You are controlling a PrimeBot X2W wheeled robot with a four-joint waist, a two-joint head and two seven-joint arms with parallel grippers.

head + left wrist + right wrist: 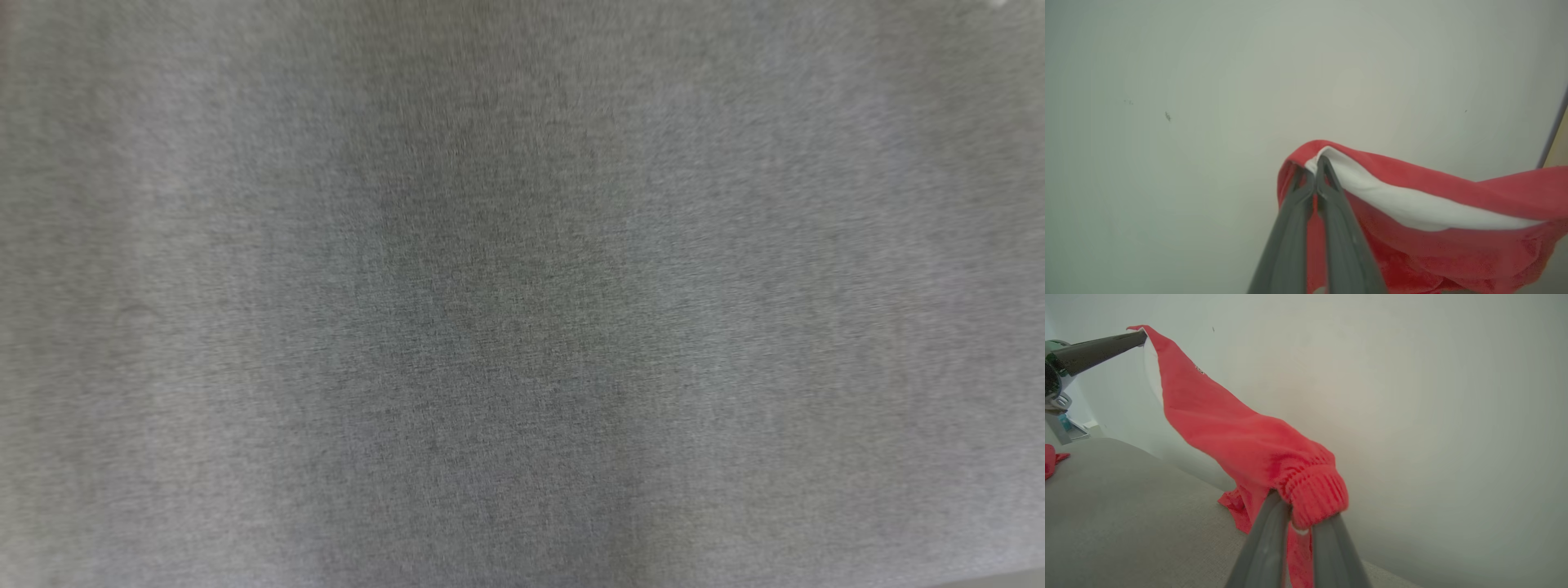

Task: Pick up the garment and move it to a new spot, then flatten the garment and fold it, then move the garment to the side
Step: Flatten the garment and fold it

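red knit garment [1229, 428] slung in the air between both grippers, above grey woven upholstery [1126, 522] and in front of a pale wall [1433, 396]. pinched at a white-lined edge [1392, 200] by the left gripper [1315, 163], fingers pressed tight together on the cloth; pinched at the ribbed cuff [1316, 490] by the right gripper [1300, 512], fingers narrowly apart with the cuff bunched between them. judged as the carry to a new spot, ahead of flattening. to do it well: move both arms at one pace, hold the span taut enough to stop the middle sagging, yet not so taut as to drag cloth out of either pinch; lower evenly, trailing hem [1237, 506] first, then draw apart to lay it flat rather than heaped. hem hanging low near the upholstery, contact unclear. room: broad bare stretch of grey fabric below, blurred from the head, with a rounded edge falling away toward the wall, so set down well inside it. second red scrap [1053, 461] on the upholstery at the far left of the right wrist view, small clutter [1069, 424] beyond it; steer clear. thin dark strip [1553, 126] at the right edge of the left wrist view, unclear what; allow a margin.
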